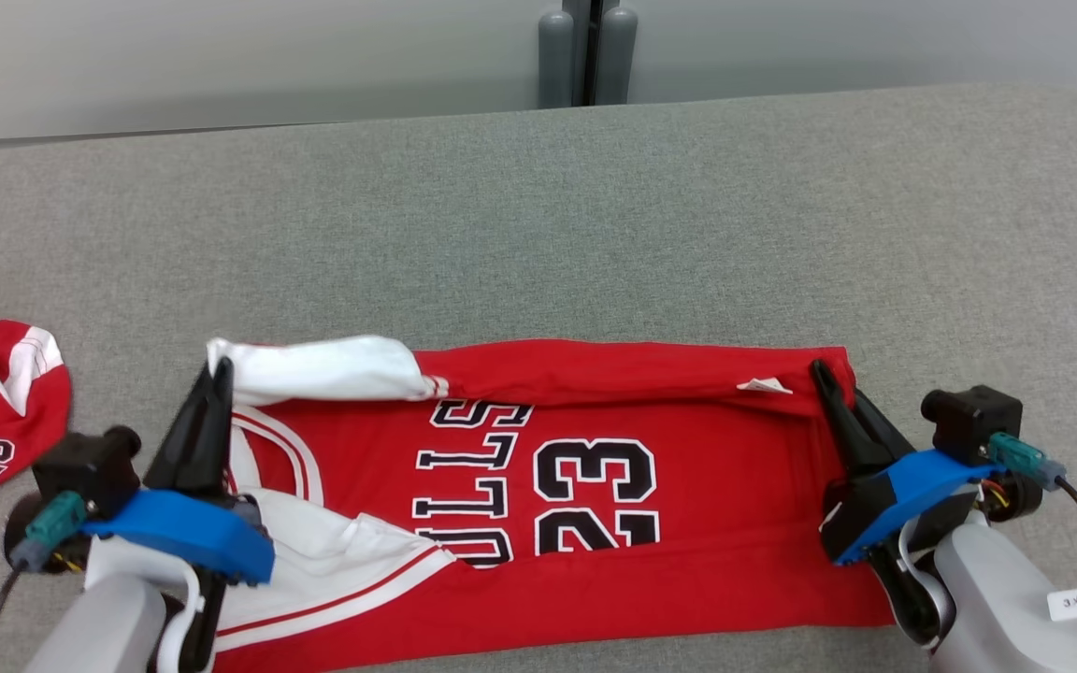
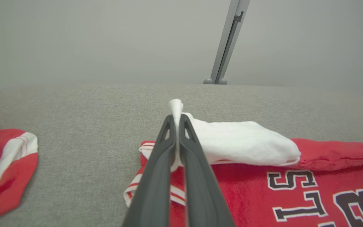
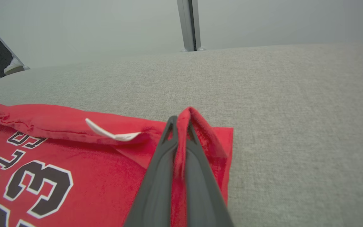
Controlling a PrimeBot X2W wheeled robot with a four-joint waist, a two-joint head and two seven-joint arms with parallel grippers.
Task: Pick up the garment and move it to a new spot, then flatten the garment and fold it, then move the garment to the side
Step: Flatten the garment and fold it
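Jaws both pinching garment [image 1: 688, 523] corners | red, white trim, black 23

Cloth and plastic, as I see them
Garment [image 1: 716, 495]: soft matt red cloth, white lining at my left gripper [image 1: 220, 369] tips. Table cover [image 1: 595, 215] ahead of it: coarse grey weave. Fingers [image 2: 156, 183]: smooth dark plastic, slight sheen.

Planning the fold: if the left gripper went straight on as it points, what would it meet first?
Nothing: beyond the jersey pinched in the left gripper lies bare grey table, seemingly free to its far edge.
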